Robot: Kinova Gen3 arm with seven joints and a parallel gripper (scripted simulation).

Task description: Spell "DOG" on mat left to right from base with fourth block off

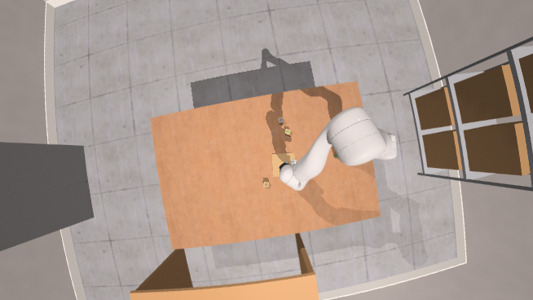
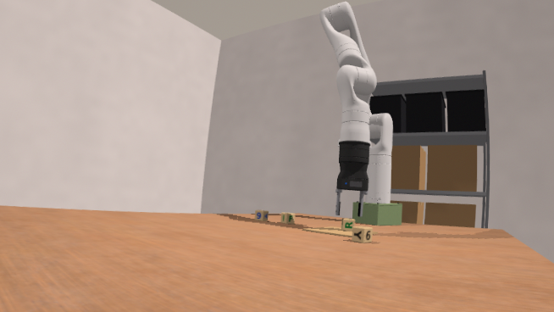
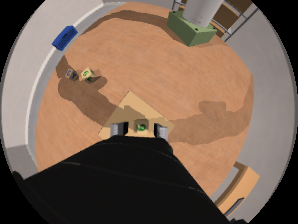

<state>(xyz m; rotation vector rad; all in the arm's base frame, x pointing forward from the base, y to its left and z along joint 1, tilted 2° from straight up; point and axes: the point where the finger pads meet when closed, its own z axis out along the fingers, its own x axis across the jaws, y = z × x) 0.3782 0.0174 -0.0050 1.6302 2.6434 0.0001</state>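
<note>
My arm: white shell, black wrist

I see smooth rounded white links [image 2: 356, 80] with thin seam lines, a black gripper [image 2: 350, 207] housing with a small blue light, two slim grey fingers [image 2: 338, 205]

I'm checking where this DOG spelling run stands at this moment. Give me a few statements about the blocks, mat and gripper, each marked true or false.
1. The gripper is open and holds nothing. True.
2. Three blocks already lie in a row on the mat. False: only one block, with a green R on its side, sits on the mat.
3. The gripper hangs above the block on the mat. True: the wrist view shows that block between the fingers, below them.
4. The block with Y and 6 on its sides rests on the mat. False: it lies on the table, off the mat.
5. Two blocks lie on the table beyond the mat. True.
</note>
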